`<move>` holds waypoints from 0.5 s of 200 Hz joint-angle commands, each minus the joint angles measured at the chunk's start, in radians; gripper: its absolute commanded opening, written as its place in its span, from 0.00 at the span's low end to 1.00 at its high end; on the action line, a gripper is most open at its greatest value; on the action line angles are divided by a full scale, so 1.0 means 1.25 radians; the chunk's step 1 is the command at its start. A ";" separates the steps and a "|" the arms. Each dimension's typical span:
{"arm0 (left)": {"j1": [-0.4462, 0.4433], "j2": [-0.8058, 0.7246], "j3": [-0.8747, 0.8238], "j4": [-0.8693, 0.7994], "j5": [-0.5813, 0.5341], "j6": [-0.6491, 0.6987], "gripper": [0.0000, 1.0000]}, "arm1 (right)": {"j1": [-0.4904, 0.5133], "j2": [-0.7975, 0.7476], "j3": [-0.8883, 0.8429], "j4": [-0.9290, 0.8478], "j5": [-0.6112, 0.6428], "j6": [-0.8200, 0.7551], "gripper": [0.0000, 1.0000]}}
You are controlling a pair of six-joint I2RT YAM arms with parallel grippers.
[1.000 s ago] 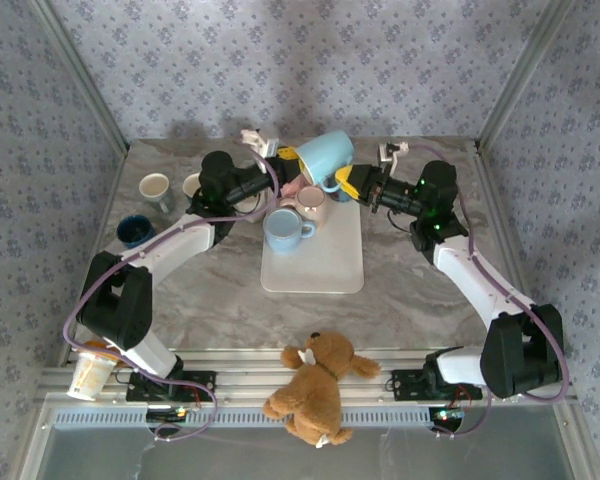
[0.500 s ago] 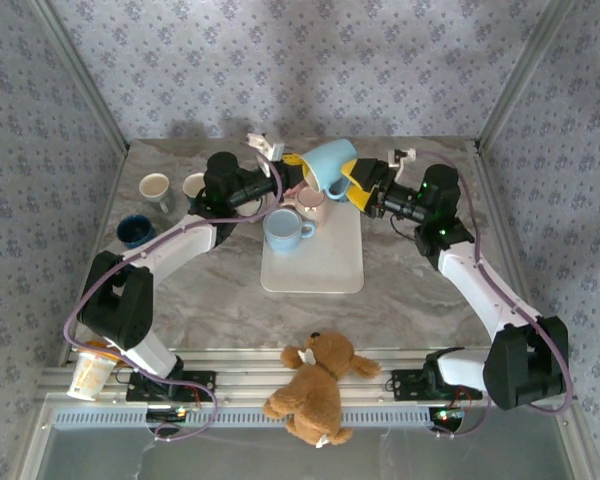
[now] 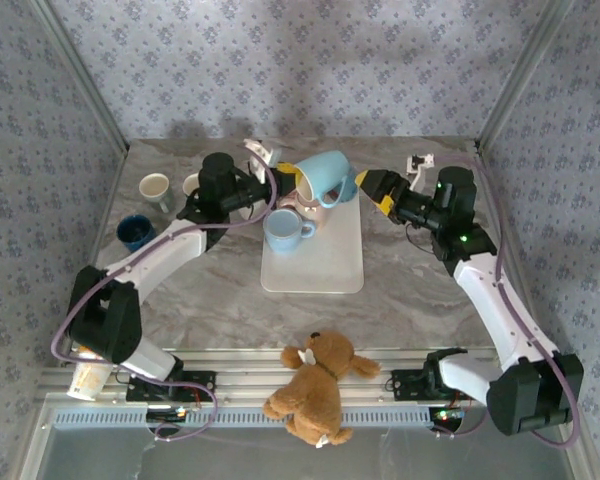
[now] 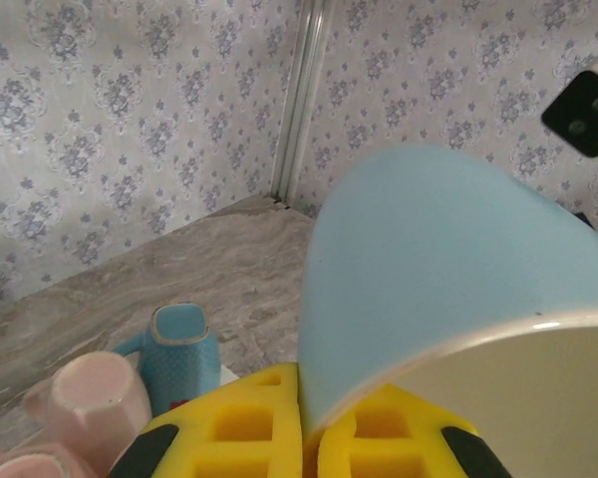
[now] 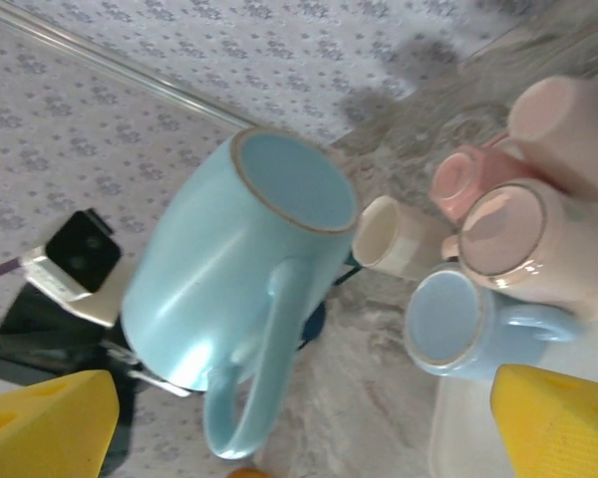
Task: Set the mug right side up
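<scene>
The light blue mug (image 3: 325,176) hangs tilted in the air over the back of the white tray (image 3: 320,265). My left gripper (image 3: 291,181) is shut on its rim. In the left wrist view the yellow fingers (image 4: 234,428) pinch the mug (image 4: 429,269) wall, with the cream inside showing at the right. My right gripper (image 3: 373,186) stands open just right of the mug, apart from it. In the right wrist view the mug (image 5: 229,269) shows its base and its handle, and the right gripper (image 5: 299,426) has nothing between its yellow fingertips (image 5: 45,428).
On the tray's back part sit a blue mug (image 3: 288,229), base up, and pink mugs (image 3: 310,205). A cream cup (image 3: 155,187) and a dark blue cup (image 3: 135,231) stand at the left. A teddy bear (image 3: 315,385) lies at the near edge.
My right gripper has opened, let go of the mug and drawn back to the right. The left gripper keeps the mug, which has swung lower.
</scene>
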 commanded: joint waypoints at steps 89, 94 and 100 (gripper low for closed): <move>0.018 -0.265 0.080 -0.539 -0.246 0.048 0.00 | 0.009 -0.098 -0.002 -0.130 0.152 -0.392 0.93; 0.020 -0.273 0.080 -0.552 -0.259 0.046 0.00 | 0.011 -0.099 -0.010 -0.123 0.152 -0.400 0.93; 0.022 -0.281 0.080 -0.574 -0.270 0.044 0.00 | 0.013 -0.100 -0.019 -0.115 0.151 -0.408 0.93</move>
